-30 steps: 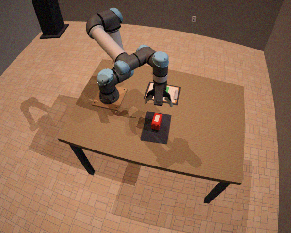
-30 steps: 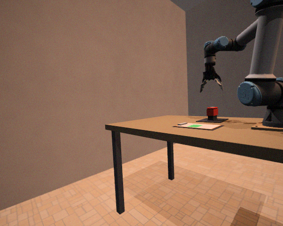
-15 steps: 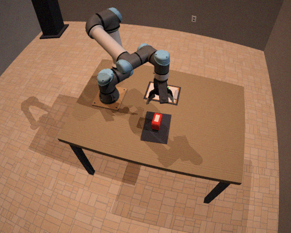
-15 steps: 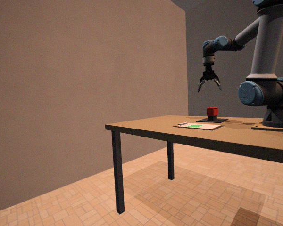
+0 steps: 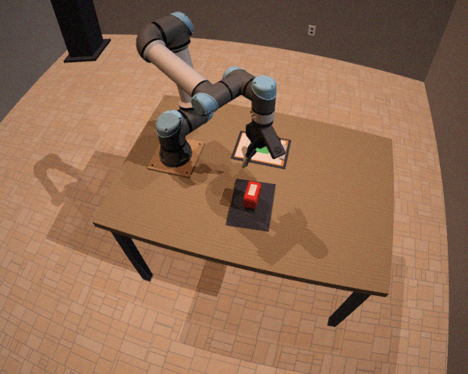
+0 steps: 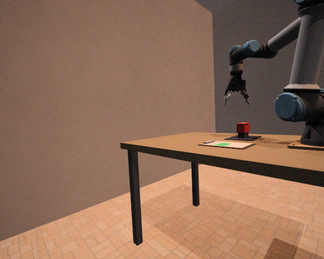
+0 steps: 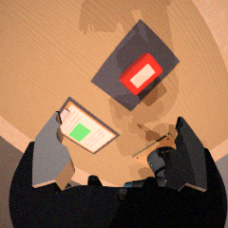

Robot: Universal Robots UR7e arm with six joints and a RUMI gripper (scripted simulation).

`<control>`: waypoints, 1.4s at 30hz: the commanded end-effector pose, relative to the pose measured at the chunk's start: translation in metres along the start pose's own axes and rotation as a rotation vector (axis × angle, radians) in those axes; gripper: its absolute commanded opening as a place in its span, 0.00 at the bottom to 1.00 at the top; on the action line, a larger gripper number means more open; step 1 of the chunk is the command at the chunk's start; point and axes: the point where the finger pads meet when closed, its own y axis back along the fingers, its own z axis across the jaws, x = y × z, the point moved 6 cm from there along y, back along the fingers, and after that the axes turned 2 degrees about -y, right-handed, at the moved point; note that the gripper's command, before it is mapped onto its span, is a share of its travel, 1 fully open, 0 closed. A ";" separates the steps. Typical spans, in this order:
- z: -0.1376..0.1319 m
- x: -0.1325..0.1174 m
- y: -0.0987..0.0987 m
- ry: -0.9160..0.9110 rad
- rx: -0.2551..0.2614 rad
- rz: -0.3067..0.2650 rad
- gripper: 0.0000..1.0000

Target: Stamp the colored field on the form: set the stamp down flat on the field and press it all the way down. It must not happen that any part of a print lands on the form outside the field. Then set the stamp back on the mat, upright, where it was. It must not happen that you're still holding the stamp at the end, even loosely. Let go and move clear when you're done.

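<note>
A red stamp point(image 5: 251, 194) point(image 6: 242, 127) point(image 7: 141, 74) with a white top label stands upright on the dark mat point(image 5: 242, 219) point(image 6: 254, 137) point(image 7: 110, 78). Beyond the mat lies the form point(image 5: 280, 160) point(image 6: 240, 144) point(image 7: 101, 138), a white sheet on a dark-edged board with a green field point(image 5: 262, 150) point(image 6: 222, 144) point(image 7: 79, 131). My gripper point(image 5: 261, 157) point(image 6: 236, 102) point(image 7: 119, 115) is open and empty. It hangs high above the table, roughly over the form's edge nearest the mat, well clear of the stamp.
The wooden table point(image 5: 338, 201) point(image 6: 181, 139) point(image 7: 43, 47) carries the arm's base point(image 5: 173, 149) point(image 6: 312, 134) on a plate at its left side. A small grey clip point(image 6: 208, 141) sits at the form's end. A dark pillar point(image 5: 79, 28) stands on the floor far behind.
</note>
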 end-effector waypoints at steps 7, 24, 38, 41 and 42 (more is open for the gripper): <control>-0.028 -0.022 0.001 0.450 0.004 0.001 1.00; -0.068 -0.067 0.001 1.185 0.004 0.002 1.00; -0.092 -0.110 0.001 1.808 0.003 0.004 1.00; -0.096 -0.122 0.001 1.956 0.002 0.004 1.00; -0.097 -0.125 0.001 2.005 0.002 0.004 1.00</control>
